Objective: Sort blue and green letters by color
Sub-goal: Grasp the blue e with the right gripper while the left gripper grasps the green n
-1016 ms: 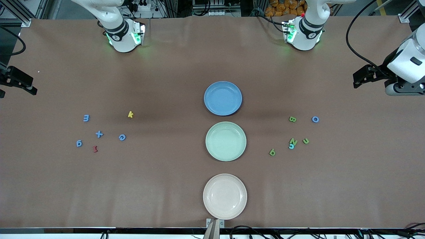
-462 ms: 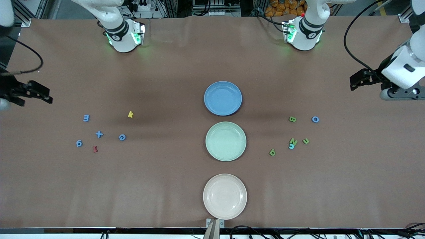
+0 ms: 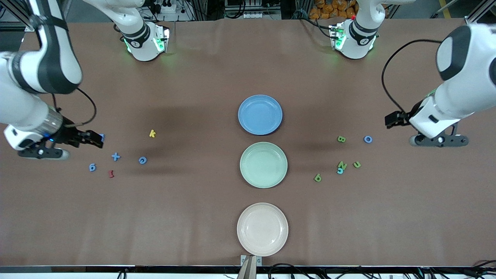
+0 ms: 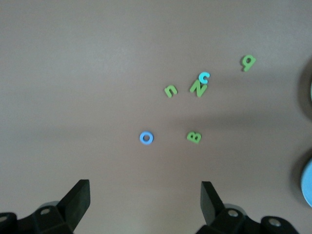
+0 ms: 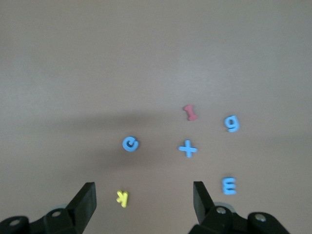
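You are looking at two clusters of letters, one at each end of the table, with three plates in a row down the middle: a blue plate (image 3: 260, 114) farthest from the front camera, a green plate (image 3: 263, 164) next, and a cream plate (image 3: 262, 229) nearest.

Your right gripper (image 3: 95, 140) is hanging over the blue E (image 5: 228, 185), its jaws standing wide apart and holding nothing. Around it at the right arm's end are lying a blue plus (image 3: 116, 156), a blue c (image 3: 142, 160), a blue g (image 3: 92, 167), a red piece (image 3: 111, 174) and a yellow k (image 3: 152, 133).

Your left gripper (image 3: 392, 120) is hovering above bare table near the blue O (image 3: 367, 139), jaws fully spread and empty. At the left arm's end, a green B (image 3: 341, 139) is sitting beside the O. Nearer the front camera, a green N (image 3: 342, 165) is touching a light blue c (image 3: 340, 171), with a green n (image 3: 357, 164) just beside them and a green 9 (image 3: 317, 178) toward the green plate.

All the letters are lying on the table; none is on a plate.
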Robot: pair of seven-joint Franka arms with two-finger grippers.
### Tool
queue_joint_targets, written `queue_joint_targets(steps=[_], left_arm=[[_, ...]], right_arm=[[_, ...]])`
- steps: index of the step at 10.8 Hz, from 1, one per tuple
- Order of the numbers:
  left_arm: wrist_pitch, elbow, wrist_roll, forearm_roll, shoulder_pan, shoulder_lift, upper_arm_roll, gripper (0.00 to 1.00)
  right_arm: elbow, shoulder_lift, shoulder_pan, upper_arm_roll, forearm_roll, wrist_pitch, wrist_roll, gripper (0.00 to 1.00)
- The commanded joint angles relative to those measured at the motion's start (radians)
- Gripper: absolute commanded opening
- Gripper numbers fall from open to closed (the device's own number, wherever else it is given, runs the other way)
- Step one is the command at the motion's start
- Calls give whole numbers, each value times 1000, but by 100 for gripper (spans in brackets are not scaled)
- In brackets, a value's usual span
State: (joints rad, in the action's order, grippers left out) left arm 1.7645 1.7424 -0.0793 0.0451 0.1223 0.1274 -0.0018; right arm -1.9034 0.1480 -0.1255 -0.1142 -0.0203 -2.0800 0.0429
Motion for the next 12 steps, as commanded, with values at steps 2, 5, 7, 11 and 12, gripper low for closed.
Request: queue_joint_targets(steps=[2,5,7,11,12], left_arm=[[217,66,-138,1,31,110,-9,100],[315,59,-143,2,20,207,-7,100],[354,63,-178,2,14,263,-1,100],[470,112,-462,65,11,345,-1,100],[574,182,-480,76,4,337,-1,100]], right_arm=[[-112,87,3,-36,-9,-243,58,87],[-155,175,20,-36,-9,-414,58,87],[-155,243,30,-36,-7,-483,60,84],[-164,304,41,-33,10,-499,69,71],[-169,314,43,-33,13,-499,69,68]])
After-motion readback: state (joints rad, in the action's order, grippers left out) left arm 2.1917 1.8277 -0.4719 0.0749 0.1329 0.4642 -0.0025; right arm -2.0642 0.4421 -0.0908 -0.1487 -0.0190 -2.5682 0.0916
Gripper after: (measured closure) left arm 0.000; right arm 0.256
